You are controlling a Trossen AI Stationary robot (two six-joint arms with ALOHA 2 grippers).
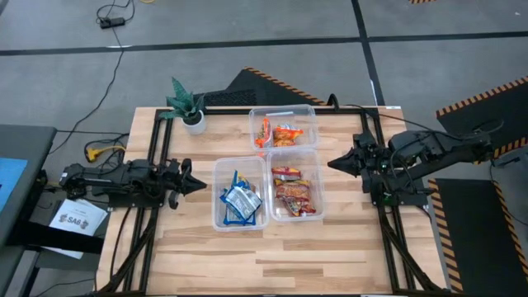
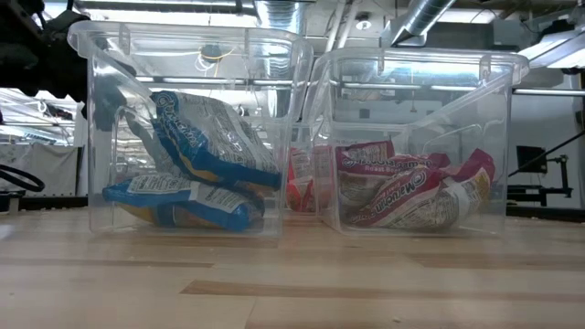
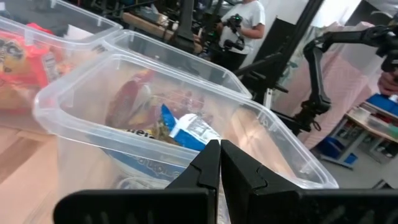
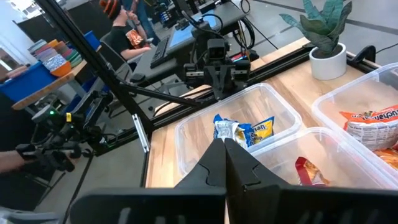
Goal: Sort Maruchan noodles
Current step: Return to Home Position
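Now left hand (image 1: 196, 185) and right hand (image 1: 334, 163) are clenched empty; swinging home low could nudge the bins (image 1: 239, 159).

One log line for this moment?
left tool shut, idle at left | right tool shut, idle at right | blue-and-white crinkly noodle packets in clear plastic tub | red packets in second tub | orange packets in third tub

wooden table (image 1: 330, 247), small potted plant (image 1: 187, 106) at its far left corner, three clear tubs (image 1: 305, 115) clustered mid-table
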